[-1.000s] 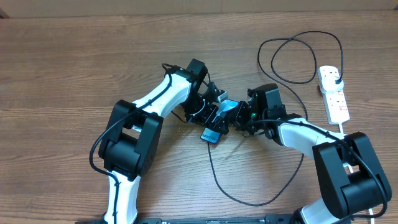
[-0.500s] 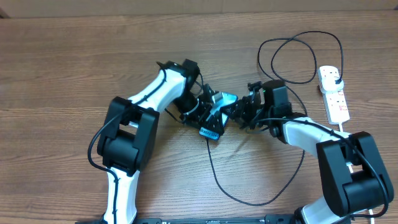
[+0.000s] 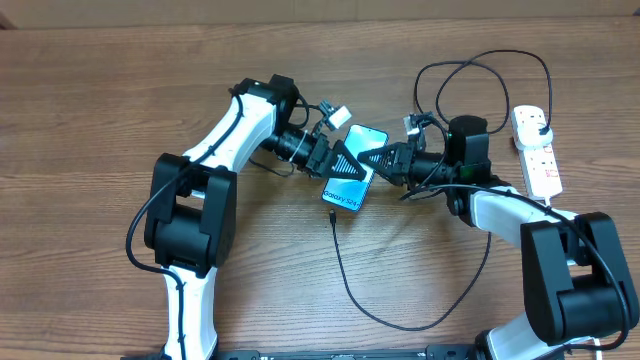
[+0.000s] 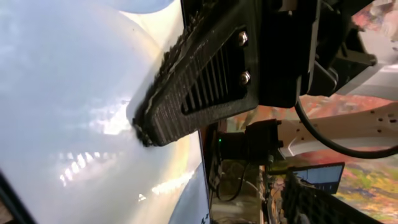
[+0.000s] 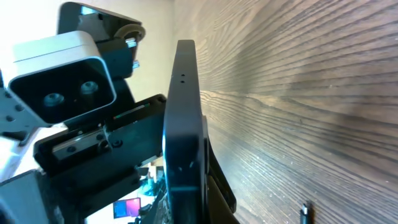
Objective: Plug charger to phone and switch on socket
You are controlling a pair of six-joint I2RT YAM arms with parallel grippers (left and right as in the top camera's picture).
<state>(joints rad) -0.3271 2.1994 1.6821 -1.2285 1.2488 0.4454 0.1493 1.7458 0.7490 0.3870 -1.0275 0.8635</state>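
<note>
Tabletop of brown wood grain [image 3: 120, 80] carries everything; both arms reach to its middle. White elongated power strip with red switches [image 3: 540, 160] lies at the right edge, well apart from both grippers, with the black adapter [image 3: 537, 124] seated in it. Switch positions are too small to tell.

Slim rectangular phone with light blue-teal screen [image 3: 350, 188] sits at centre, tilted and apparently raised off the wood, held by the right gripper alone.
- Left gripper [image 3: 338, 160] is still open around it: the left wrist view shows a ribbed finger pad [image 4: 186, 87] pressed flat on the bright glass.
- Right gripper [image 3: 378, 160] appears closed on the opposite long edge; its wrist view sees the phone edge-on.

Judgement: the right gripper's hold steadies the phone and leaves its lower end exposed.

Long thin black cable [image 3: 345, 280] loops loose across the table. Its small plug tip [image 3: 332, 217] lies just below the phone's lower end, not inserted and held by nothing. Plugging in needs one gripper free.
</note>
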